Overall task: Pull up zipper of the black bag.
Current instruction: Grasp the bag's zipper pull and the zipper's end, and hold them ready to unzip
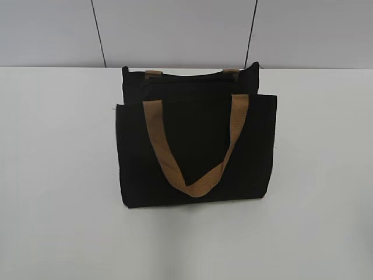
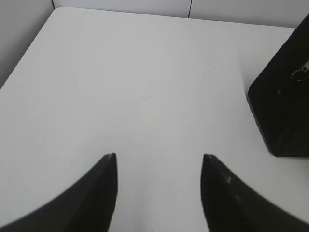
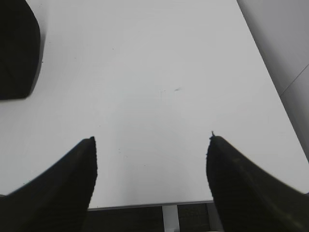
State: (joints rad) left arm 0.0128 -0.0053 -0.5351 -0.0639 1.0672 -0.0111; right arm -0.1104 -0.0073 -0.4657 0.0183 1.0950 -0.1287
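Note:
The black bag [image 1: 195,149] stands upright in the middle of the white table, its near tan strap [image 1: 195,146] hanging down the front in a V. The zipper line [image 1: 189,76] runs along the top edge, and its small silvery pull tab [image 2: 302,70] shows at the bag's left end in the left wrist view. No gripper shows in the exterior view. My left gripper [image 2: 159,157] is open and empty over bare table, left of the bag [image 2: 285,101]. My right gripper [image 3: 152,140] is open and empty near the table's front edge, right of the bag [image 3: 17,48].
The white table [image 1: 58,175] stretches to both sides of the bag. A grey panelled wall [image 1: 175,29] stands behind it. The table's near edge and a white leg [image 3: 170,217] show in the right wrist view.

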